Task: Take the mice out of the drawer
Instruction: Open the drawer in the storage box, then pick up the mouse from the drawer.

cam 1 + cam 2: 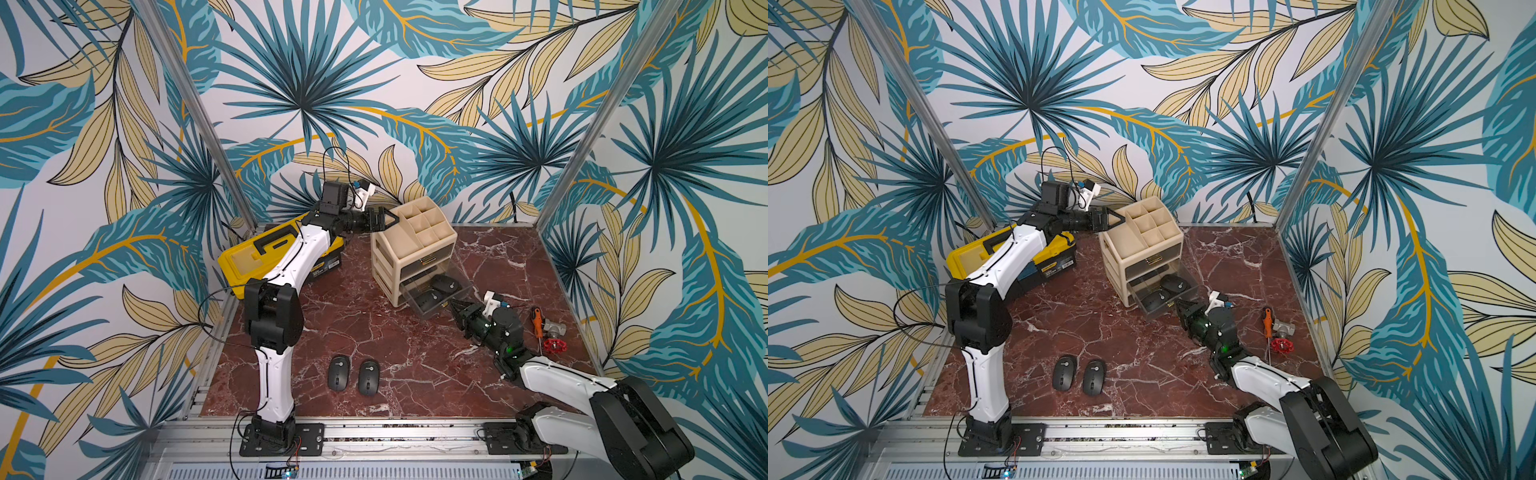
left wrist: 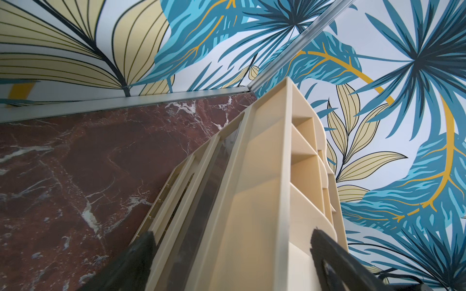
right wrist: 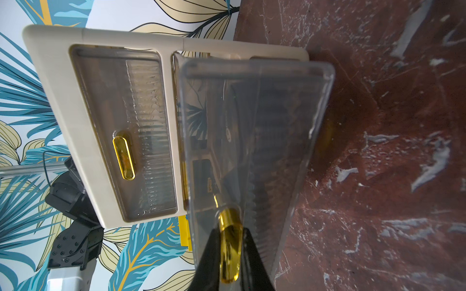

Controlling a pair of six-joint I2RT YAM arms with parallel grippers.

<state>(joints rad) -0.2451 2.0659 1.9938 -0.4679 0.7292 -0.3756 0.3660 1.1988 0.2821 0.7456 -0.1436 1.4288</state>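
Two black mice (image 1: pixel 444 284) (image 1: pixel 428 298) lie in the clear drawer (image 1: pixel 438 311), which stands pulled out at the bottom of the beige organizer (image 1: pixel 415 245). My right gripper (image 3: pixel 229 252) is shut on the drawer's gold handle (image 3: pixel 228 226); in a top view it (image 1: pixel 455 305) sits at the drawer's front. Two more mice (image 1: pixel 338 372) (image 1: pixel 368 376) lie side by side on the marble near the front. My left gripper (image 1: pixel 386 218) is open, its fingers (image 2: pixel 141 252) straddling the organizer's (image 2: pixel 252 189) top rear corner. Both top views show the drawer mice (image 1: pixel 1173 284) (image 1: pixel 1152 299).
A yellow toolbox (image 1: pixel 249 257) lies at the back left, under my left arm. A red-wheeled valve (image 1: pixel 555 345) and an orange screwdriver (image 1: pixel 537 320) lie on the right beside my right arm. The drawer above, with its gold handle (image 3: pixel 123 157), is closed.
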